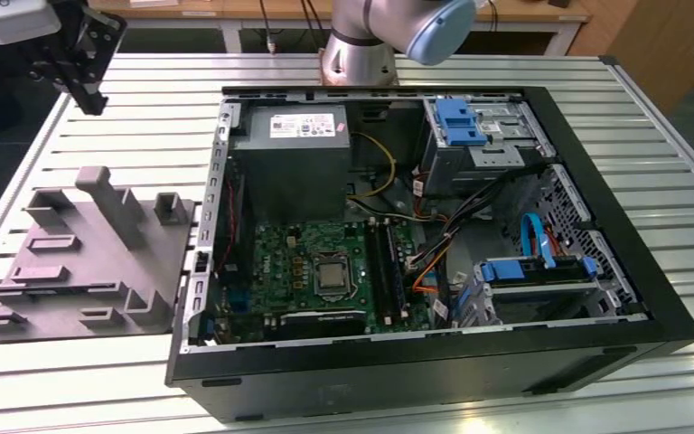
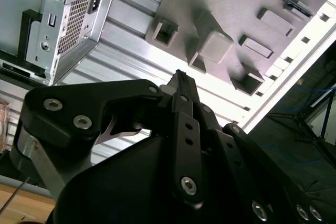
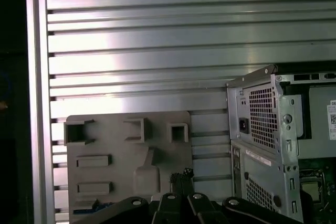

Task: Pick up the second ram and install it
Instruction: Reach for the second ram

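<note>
My gripper (image 1: 91,104) hangs high above the table's far corner at the exterior view's left, beyond the grey fixture (image 1: 82,262). In both wrist views its dark fingers meet at the tips (image 2: 180,75) (image 3: 181,174), shut with nothing visible between them. The fixture (image 3: 126,156) lies below the fingertips, and its pockets (image 2: 220,19) look bare but for a slotted holder with a thin ram stick in it. The second ram is likely that stick. On the green motherboard (image 1: 323,271), long dark strips (image 1: 383,262) run beside the processor socket; I cannot tell sticks from slots there.
The open black computer case (image 1: 444,362) lies on the slatted aluminium table (image 1: 636,99). Inside are a grey power supply (image 1: 289,136), blue-latched drive bays (image 1: 462,122) and loose cables. The case's perforated rear wall (image 3: 262,124) stands close to the fixture. The arm's base (image 1: 360,45) rises behind the case.
</note>
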